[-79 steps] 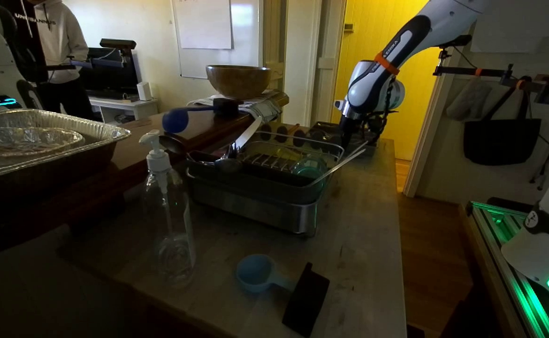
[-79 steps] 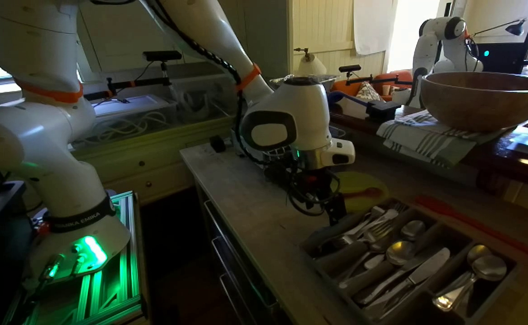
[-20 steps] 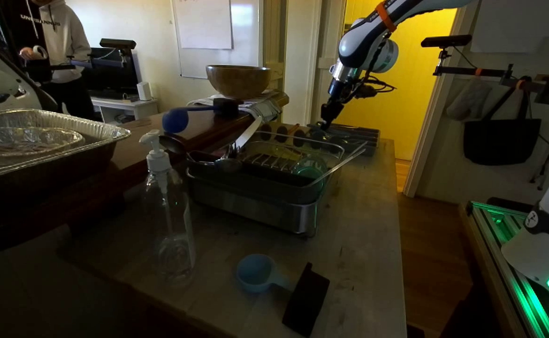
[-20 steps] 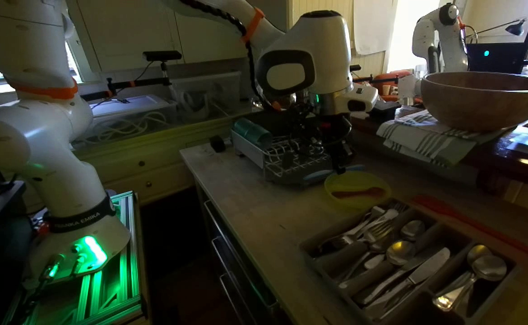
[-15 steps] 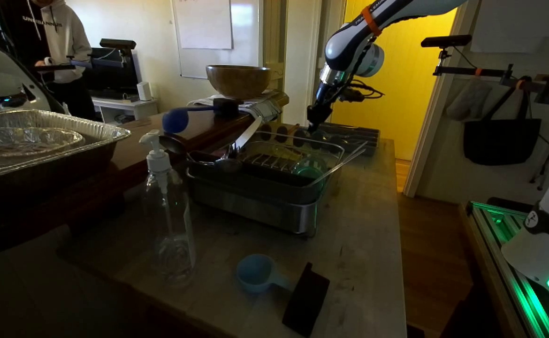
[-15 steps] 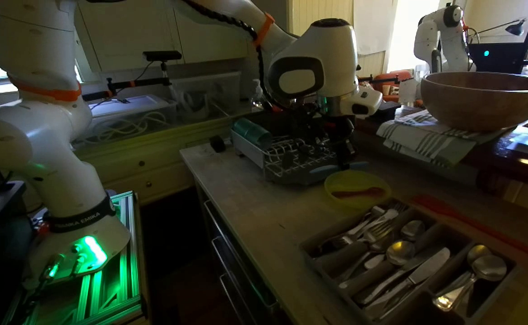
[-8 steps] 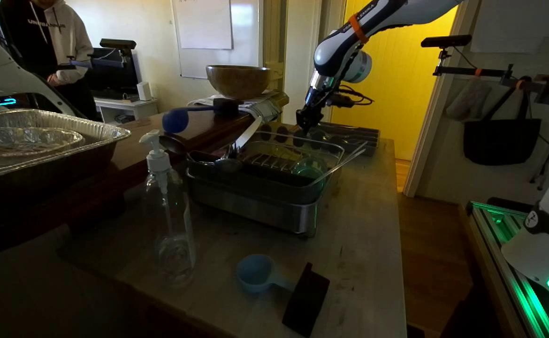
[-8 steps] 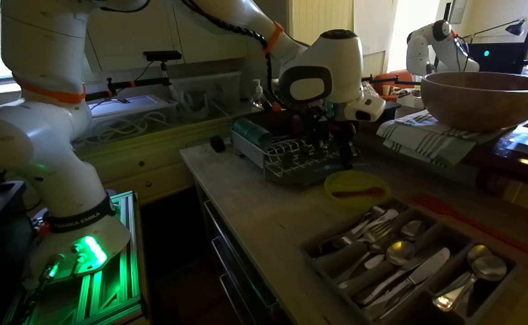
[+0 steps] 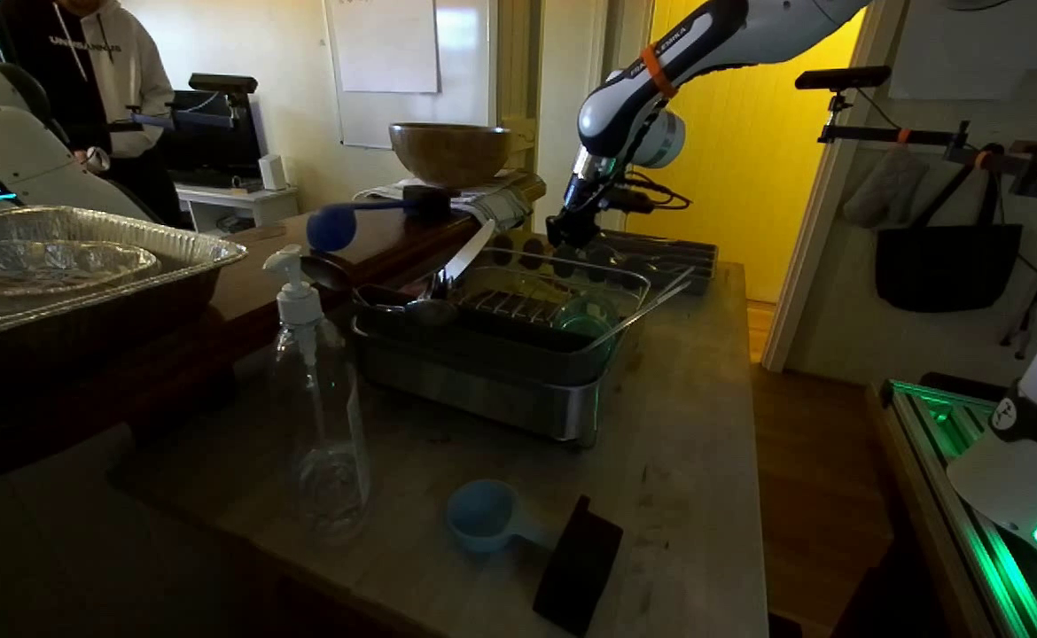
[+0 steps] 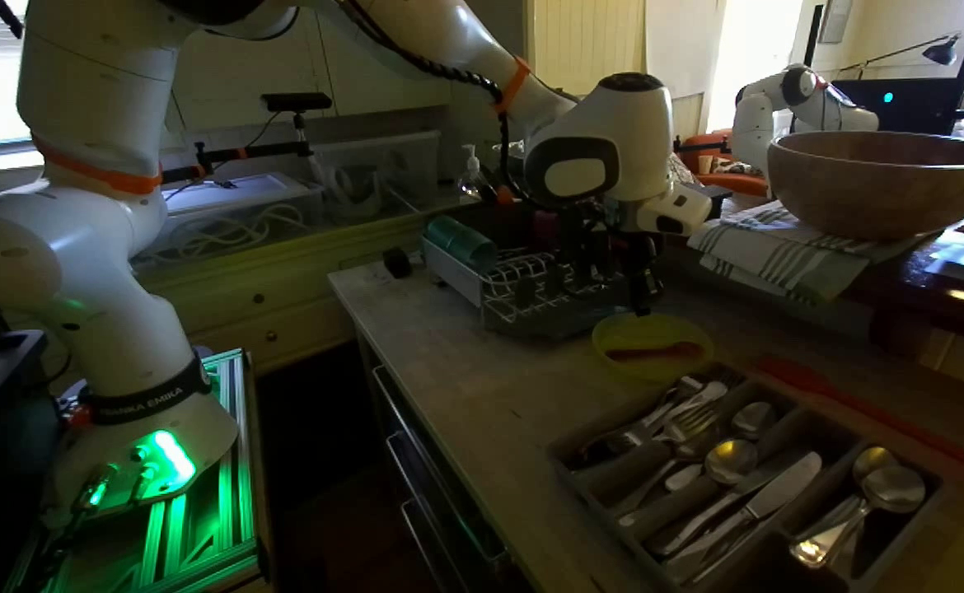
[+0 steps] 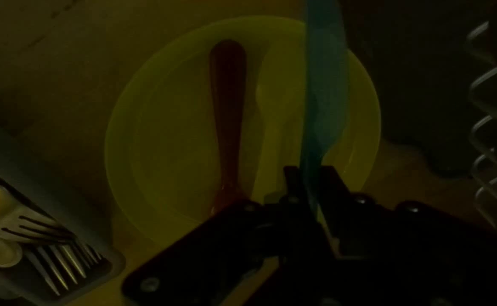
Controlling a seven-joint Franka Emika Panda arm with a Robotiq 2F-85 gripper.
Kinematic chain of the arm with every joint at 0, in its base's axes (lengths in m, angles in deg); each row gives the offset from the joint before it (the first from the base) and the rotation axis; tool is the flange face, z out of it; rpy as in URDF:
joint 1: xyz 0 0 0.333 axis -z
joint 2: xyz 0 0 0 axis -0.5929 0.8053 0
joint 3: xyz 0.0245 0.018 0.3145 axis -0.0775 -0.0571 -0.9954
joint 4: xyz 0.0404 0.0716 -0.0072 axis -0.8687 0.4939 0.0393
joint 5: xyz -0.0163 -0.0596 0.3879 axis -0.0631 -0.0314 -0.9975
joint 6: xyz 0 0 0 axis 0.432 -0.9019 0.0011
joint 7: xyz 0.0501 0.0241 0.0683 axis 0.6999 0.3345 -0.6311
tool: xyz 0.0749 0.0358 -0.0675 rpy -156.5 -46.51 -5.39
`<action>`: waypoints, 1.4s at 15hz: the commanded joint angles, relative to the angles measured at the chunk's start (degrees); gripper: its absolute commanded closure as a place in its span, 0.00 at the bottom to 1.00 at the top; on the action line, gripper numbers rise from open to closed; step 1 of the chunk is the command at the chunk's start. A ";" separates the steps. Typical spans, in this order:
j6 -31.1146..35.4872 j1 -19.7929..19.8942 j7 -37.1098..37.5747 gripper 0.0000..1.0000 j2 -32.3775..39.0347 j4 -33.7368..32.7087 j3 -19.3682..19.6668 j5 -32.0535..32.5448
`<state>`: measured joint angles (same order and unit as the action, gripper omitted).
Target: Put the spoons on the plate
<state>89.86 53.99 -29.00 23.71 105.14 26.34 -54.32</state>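
My gripper (image 11: 310, 171) is shut on a blue spoon (image 11: 327, 85), gripping the narrow part while the wider end points away. The yellow plate (image 11: 172, 127) lies below it in the wrist view. On the plate rest a red spoon (image 11: 228, 93) and a yellow spoon (image 11: 274, 123), side by side. The held spoon overlaps the plate's right part in that view and seems above it. In an exterior view the gripper (image 10: 645, 306) hangs over the far edge of the plate (image 10: 655, 372); the blue spoon is hard to make out there.
A grey cutlery tray (image 10: 568, 473) with forks, knives and metal spoons stands close to the plate. On the plate's other side is a dish rack (image 10: 523, 301) with a green cup (image 10: 461, 241). A red utensil (image 10: 877, 416) lies behind the tray.
Several seconds ago the gripper was low beside the cutlery tray. It has since risen and crossed to the plate's far side; over the last second it moves right in an exterior view, lowering slightly.
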 commanded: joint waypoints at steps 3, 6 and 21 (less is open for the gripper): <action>2.04 1.21 -0.19 0.96 3.30 -2.99 -1.74 -2.87; 2.82 1.39 -0.35 0.96 4.13 -3.55 -2.27 -3.51; 2.74 0.66 2.02 0.45 9.75 -9.68 -2.05 -2.06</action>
<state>92.09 54.43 -28.15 32.13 97.41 24.82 -56.37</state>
